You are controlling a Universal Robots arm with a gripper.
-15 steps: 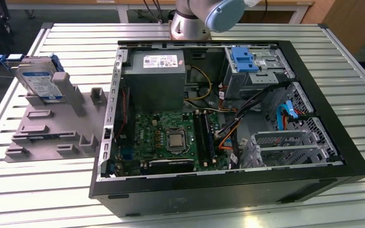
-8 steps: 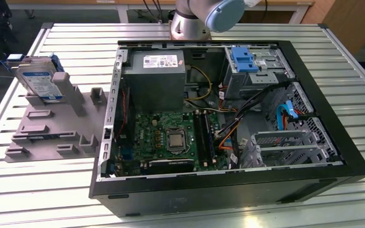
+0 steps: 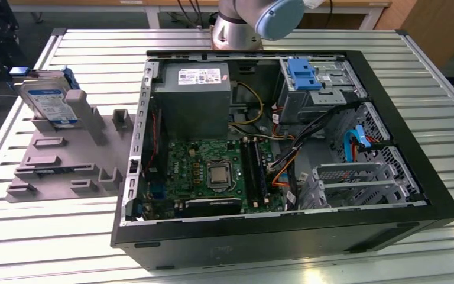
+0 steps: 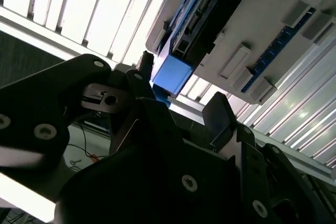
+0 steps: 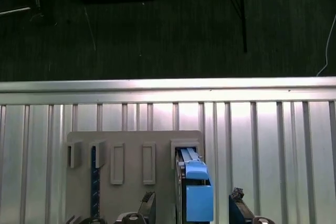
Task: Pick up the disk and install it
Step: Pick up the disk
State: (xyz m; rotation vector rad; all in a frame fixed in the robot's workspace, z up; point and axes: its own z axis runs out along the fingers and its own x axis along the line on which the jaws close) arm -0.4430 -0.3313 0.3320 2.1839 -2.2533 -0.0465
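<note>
Tool (image 5: pixel 192 198) spread open over disk (image 5: pixel 195 182) in grey holder (image 5: pixel 131 150), slatted metal table (image 5: pixel 273 145), dark floor (image 5: pixel 157 24) beyond

I can read no print from here. The disk (image 3: pixel 47 102), between my fingers (image 5: pixel 148 202) in the first wrist view, bears a white-and-blue label; the power supply (image 3: pixel 191 97) bears a white sticker, seemingly printed.

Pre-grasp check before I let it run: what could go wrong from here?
1. The open gripper is near the disk, which stands on edge in the grey holder; an off-centre close could tip it or hit the slot wall.
2. Cables cross the drive bays and might snag.
</note>
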